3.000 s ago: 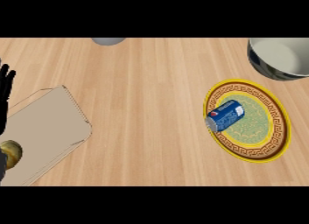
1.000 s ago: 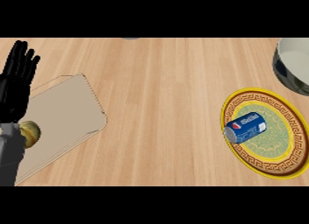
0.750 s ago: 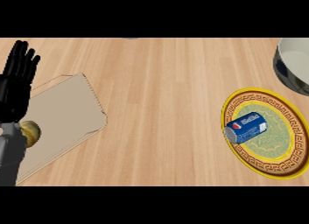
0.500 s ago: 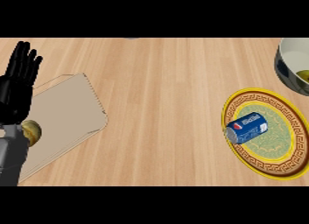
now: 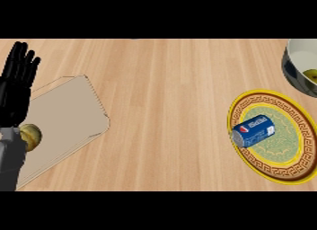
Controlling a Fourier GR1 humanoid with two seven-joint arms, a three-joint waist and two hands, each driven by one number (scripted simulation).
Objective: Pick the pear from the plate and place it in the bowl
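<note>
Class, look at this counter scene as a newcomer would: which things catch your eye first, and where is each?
The yellow-rimmed patterned plate at the right stands out, with a blue can lying on its side on it. At the far left the black left hand is raised open over a tan cutting board. In the upper right corner a bowl holds a small yellow-green pear.

Left robot hand (image 5: 11, 92) rests at the left edge, fingers straight up.

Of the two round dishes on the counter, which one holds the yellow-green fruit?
The bowl at the right edge holds it: the pear lies inside its white hollow. The yellow patterned plate below it carries only a blue can on its side.
</note>
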